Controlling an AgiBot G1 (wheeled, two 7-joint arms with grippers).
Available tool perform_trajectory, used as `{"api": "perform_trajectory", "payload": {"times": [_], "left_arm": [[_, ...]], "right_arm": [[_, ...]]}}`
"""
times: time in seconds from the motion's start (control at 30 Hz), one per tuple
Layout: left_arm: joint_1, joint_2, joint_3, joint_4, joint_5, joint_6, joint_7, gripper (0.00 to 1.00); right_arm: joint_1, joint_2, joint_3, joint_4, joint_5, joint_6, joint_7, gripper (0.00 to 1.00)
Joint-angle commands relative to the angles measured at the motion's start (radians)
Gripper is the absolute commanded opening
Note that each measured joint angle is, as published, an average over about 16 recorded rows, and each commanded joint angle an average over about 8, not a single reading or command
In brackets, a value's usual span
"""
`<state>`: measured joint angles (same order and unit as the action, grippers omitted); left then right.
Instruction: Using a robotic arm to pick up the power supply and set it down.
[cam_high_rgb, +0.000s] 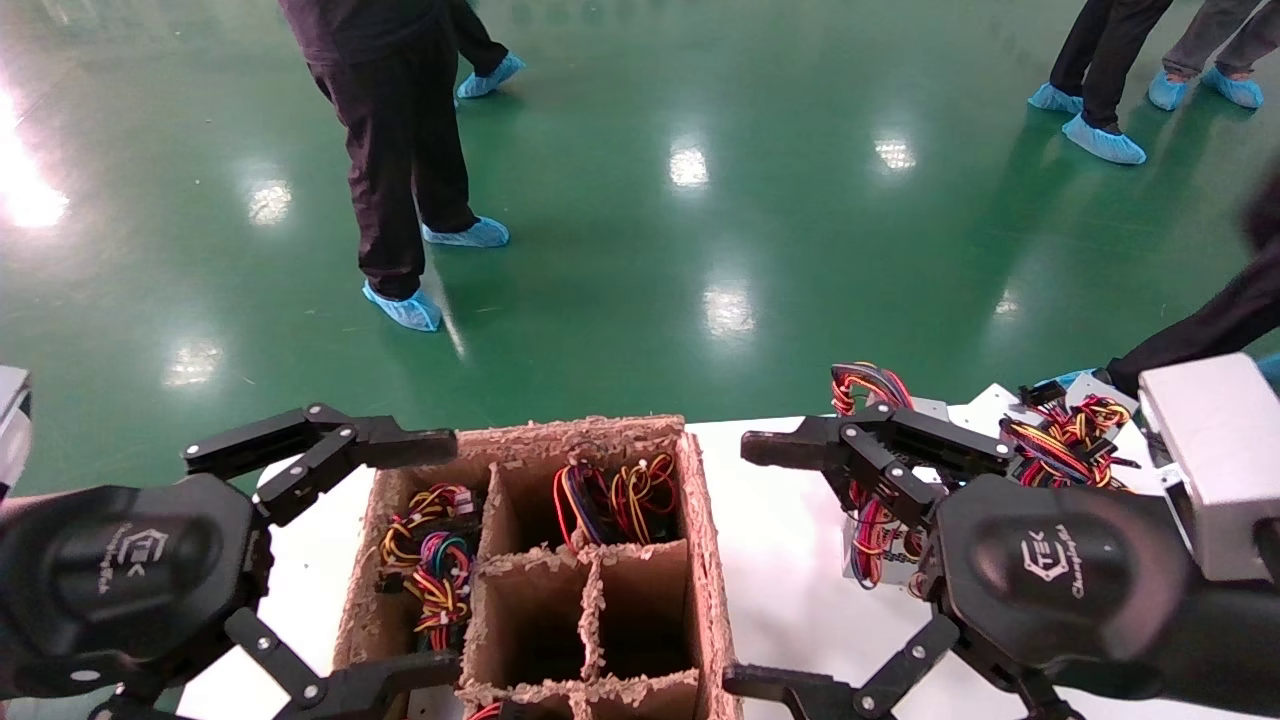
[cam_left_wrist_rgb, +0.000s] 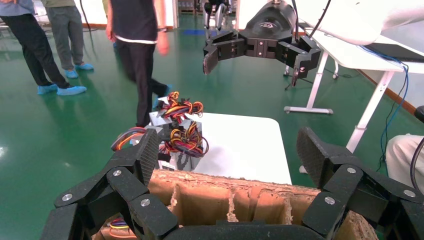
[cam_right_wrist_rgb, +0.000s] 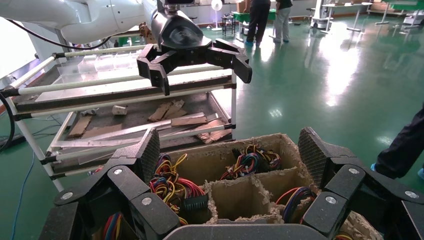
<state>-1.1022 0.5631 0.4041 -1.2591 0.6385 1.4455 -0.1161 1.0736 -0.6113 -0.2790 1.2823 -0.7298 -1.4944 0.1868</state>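
The left tool (cam_high_rgb: 410, 560) hangs released, fingers spread wide, over the left side of the brown pulp divider box (cam_high_rgb: 700, 520) at the near edge of the white table (cam_high_rgb: 780, 560). The right tool (cam_high_rgb: 770, 565) is likewise released and holds nothing, above bare table beside the box's right wall.

The power supply (cam_high_rgb: 875, 545), a small silver-grey metal box trailing a thick red, yellow and black wire bundle, sits on the table toward its far right corner, partly hidden behind the right tool's upper finger; another wire-topped unit (cam_high_rgb: 1065, 440) lies beyond it.

Only the left wrist view shows these units (cam_left_wrist_rgb: 180, 137) unobstructed, clustered at the table's far end. The right wrist view looks into the box, where coloured wire bundles (cam_right_wrist_rgb: 250, 161) fill several compartments, and shows a shelf rack (cam_right_wrist_rgb: 125, 107) holding cardboard scraps.
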Motion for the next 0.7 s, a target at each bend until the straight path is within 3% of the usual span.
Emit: {"api": "perform_trajectory", "payload": {"times": [0.03,0.2,0.23,0.7], "left_arm": [[0.000,0.000,0.000,0.000,0.000,0.000,0.000,0.68],[0.000,0.000,0.000,0.000,0.000,0.000,0.000,0.06],[0.000,0.000,0.000,0.000,0.000,0.000,0.000,0.00],[0.000,0.000,0.000,0.000,0.000,0.000,0.000,0.00]], "right_arm": [[0.000,0.000,0.000,0.000,0.000,0.000,0.000,1.00],[0.000,0.000,0.000,0.000,0.000,0.000,0.000,1.00],[0.000,0.000,0.000,0.000,0.000,0.000,0.000,1.00],[0.023,-0.034,-0.031,-0.036,-0.081,0.046,-0.011,1.00]]}}
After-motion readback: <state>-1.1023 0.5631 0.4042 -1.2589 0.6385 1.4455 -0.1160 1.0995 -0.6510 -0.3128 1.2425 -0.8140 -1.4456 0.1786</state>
